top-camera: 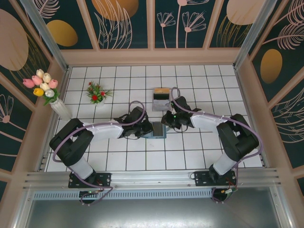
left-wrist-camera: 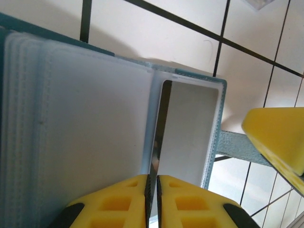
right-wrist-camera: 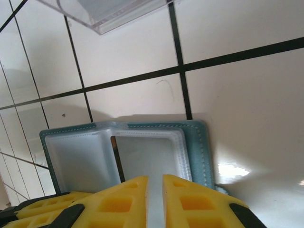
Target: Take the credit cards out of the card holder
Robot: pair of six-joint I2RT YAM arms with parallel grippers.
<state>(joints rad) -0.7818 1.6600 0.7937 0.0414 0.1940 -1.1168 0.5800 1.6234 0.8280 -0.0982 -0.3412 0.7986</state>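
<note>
The card holder (top-camera: 158, 129) lies open on the white tiles between both grippers. Its cover is teal (right-wrist-camera: 199, 142) and its inside sleeves are milky white (left-wrist-camera: 85, 133). My left gripper (left-wrist-camera: 153, 183) is slightly open around one thin sleeve page, which I see edge-on as a dark sliver (left-wrist-camera: 160, 133). My right gripper (right-wrist-camera: 155, 183) sits over the holder's near edge, jaws a narrow gap apart, with pale sleeve showing in the gap. One of its yellow fingers (left-wrist-camera: 280, 137) appears at the right of the left wrist view. The credit cards are hidden; I cannot tell them from the sleeves.
A grey stand with a tan top edge (top-camera: 161, 98) sits one tile behind the holder, its clear rim (right-wrist-camera: 109, 14) close ahead of the right gripper. A small red-flower pot (top-camera: 96, 92) and a tulip vase (top-camera: 45, 88) stand far left. Walls enclose the floor.
</note>
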